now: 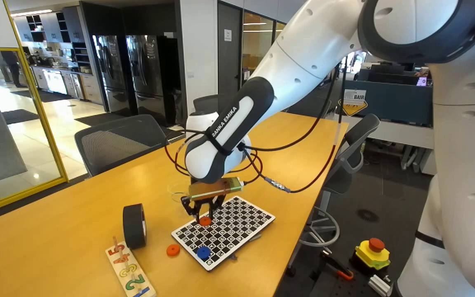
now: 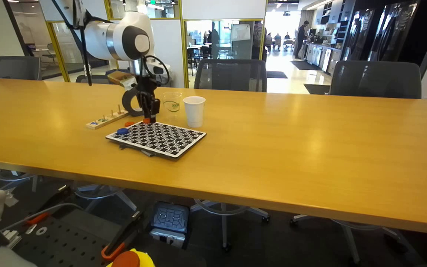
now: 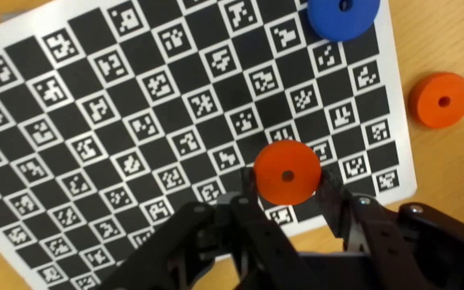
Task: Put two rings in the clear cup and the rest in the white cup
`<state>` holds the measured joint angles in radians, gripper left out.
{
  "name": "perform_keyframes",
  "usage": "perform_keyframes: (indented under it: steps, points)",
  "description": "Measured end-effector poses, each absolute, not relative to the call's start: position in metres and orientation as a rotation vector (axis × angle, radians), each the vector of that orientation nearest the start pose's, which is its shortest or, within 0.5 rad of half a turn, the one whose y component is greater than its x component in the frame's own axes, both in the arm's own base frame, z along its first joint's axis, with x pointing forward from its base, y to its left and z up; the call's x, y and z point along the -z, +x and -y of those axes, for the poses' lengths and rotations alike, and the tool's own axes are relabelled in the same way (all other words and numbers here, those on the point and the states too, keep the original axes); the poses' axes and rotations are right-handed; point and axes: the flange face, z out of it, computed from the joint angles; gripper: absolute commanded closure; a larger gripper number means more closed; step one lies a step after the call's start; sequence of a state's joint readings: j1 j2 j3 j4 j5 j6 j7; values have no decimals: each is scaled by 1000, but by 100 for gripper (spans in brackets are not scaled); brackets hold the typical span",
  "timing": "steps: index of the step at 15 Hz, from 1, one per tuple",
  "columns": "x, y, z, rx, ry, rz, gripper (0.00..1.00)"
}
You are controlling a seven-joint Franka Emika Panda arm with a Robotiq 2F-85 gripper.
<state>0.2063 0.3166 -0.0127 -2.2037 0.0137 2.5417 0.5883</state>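
On the tabletop [image 2: 310,144], at the corner of the checkered board [image 2: 161,136] nearest the back edge [image 2: 291,97] (in an exterior view), the gripper [image 3: 287,175] pinches its load. The carry likely runs roughly parallel to that edge: white cup [image 2: 194,113] farther, clear cup [image 2: 171,105] nearer. Pinched: one orange ring [image 1: 205,221].

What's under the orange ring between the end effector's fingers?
The checkered board: its squares show around the orange ring. The patch directly beneath is covered. They don't touch.
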Motion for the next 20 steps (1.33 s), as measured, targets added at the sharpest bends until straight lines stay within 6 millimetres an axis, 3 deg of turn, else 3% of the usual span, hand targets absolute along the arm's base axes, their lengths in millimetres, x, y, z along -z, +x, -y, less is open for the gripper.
perform_keyframes:
  steps: [5,9,14,20]
  points:
    - [-297,567,-60,182,-3033,-634,83]
    - [-321,585,-29,251,-3026,-608,83]
    - [-328,608,-9,276,-3029,-590,83]
    - [-315,633,5,262,-3031,-602,83]
